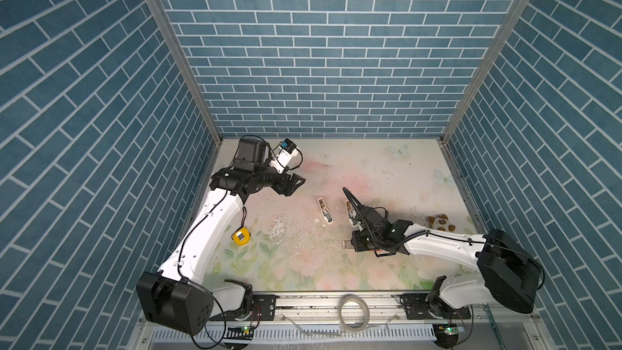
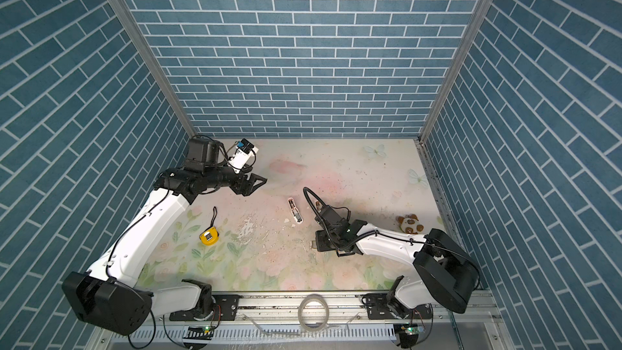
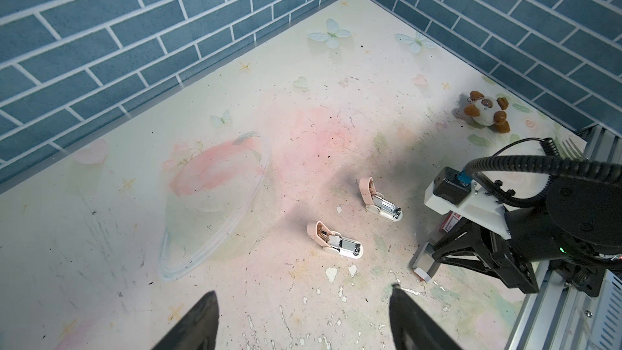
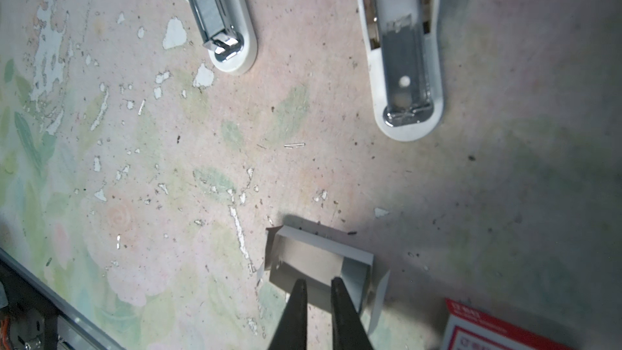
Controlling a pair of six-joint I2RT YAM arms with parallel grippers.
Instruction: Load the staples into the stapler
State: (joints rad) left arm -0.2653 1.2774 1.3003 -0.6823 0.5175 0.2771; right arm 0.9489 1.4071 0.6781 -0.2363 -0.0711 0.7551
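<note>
Where the right gripper (image 4: pixel 318 281) reaches down at the front right of the table (image 1: pixel 387 170), its fingertips (image 4: pixel 299 292) stand with only a narrow gap between them and dip into an open grey cardboard tray (image 4: pixel 336 249); whether they pinch anything cannot be told. The staples (image 4: pixel 303 259) appear as a flat, darker grey block lying in that tray, just ahead of the tips. A red-and-white box (image 4: pixel 488 331) lies just beside the tray. Two pink-and-white staplers lie apart from the tray, both hinged open with the metal channel facing up: stapler A (image 1: pixel 325 210) near the middle of the table, and stapler B (image 3: pixel 380 200) beside it, partly hidden under the right arm in both top views. The left gripper (image 3: pixel 303 292) has its jaws spread wide and empty, and is held above the table toward the far left, well apart from both staplers. Also on the table are a yellow tape measure (image 1: pixel 241 238) by the left arm and a small plush toy (image 1: pixel 441 223) near the right edge.
</note>
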